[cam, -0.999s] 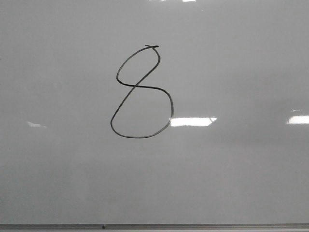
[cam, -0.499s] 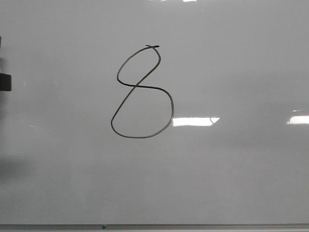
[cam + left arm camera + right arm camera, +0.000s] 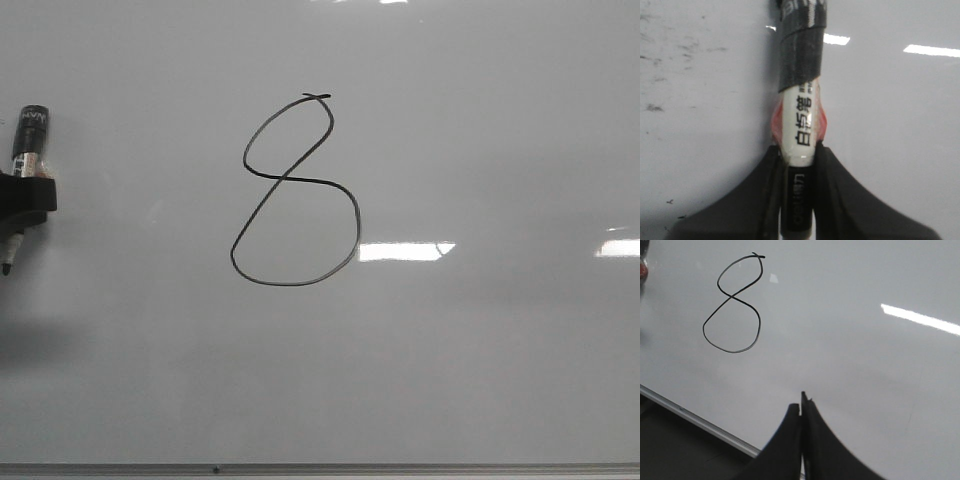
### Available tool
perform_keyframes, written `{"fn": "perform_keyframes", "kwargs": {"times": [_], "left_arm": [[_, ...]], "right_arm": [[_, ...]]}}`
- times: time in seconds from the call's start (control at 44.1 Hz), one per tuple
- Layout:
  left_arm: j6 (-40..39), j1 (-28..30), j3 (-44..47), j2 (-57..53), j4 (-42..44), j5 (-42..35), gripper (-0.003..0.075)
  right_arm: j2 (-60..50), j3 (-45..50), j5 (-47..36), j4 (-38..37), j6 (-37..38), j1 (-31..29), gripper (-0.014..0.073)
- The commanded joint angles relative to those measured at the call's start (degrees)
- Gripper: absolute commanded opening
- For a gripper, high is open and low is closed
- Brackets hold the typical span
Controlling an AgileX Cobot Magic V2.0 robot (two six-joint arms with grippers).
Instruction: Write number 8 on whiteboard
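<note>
The number 8 (image 3: 283, 179) is drawn in thin black line, tall and slanted, mid-board on the glossy whiteboard (image 3: 480, 350). At the far left edge of the front view, my left gripper (image 3: 26, 196) is shut on a marker pen (image 3: 30, 130), whose tip (image 3: 8, 264) points down, well left of the figure. The left wrist view shows the marker (image 3: 802, 120) clamped between the black fingers of my left gripper (image 3: 799, 150). My right gripper (image 3: 801, 407) is shut and holds nothing, hovering over bare board to the side of the number 8 (image 3: 731, 296).
A thin grey frame edge (image 3: 400, 467) runs along the board's near side; in the right wrist view the frame (image 3: 700, 422) borders a dark area (image 3: 670, 450). Bright light reflections (image 3: 405, 251) lie beside the figure. Faint smudges (image 3: 655, 107) mark the board near the marker.
The left gripper with the marker has come into the front view from the left edge, now showing the pen's body and tip. The drawn 8 is unchanged.
</note>
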Motion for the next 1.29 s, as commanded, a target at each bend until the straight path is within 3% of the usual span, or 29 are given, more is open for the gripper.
{"fn": "perform_keyframes", "kwargs": {"times": [0.0, 0.636, 1.044, 1.271], "left_arm": [[-0.7, 0.2, -1.3, -1.0, 0.9, -5.3, 0.0082], [-0.7, 0.2, -1.3, -2.5, 2.4, -6.1, 0.0451], [1.6, 0.2, -1.3, -4.0, 1.7, -3.2, 0.0487], [6.6, 0.2, 1.9, -14.2, -1.4, -1.5, 0.0547]], "right_arm": [[0.4, -1.5, -4.7, 0.9, 0.0, -0.3, -0.0039], [0.4, -1.5, -4.8, 0.9, 0.0, -0.3, -0.0039], [0.4, -1.5, -5.0, 0.9, 0.0, -0.3, -0.0039], [0.4, -1.5, -5.7, 0.9, 0.0, -0.3, -0.0039]]}}
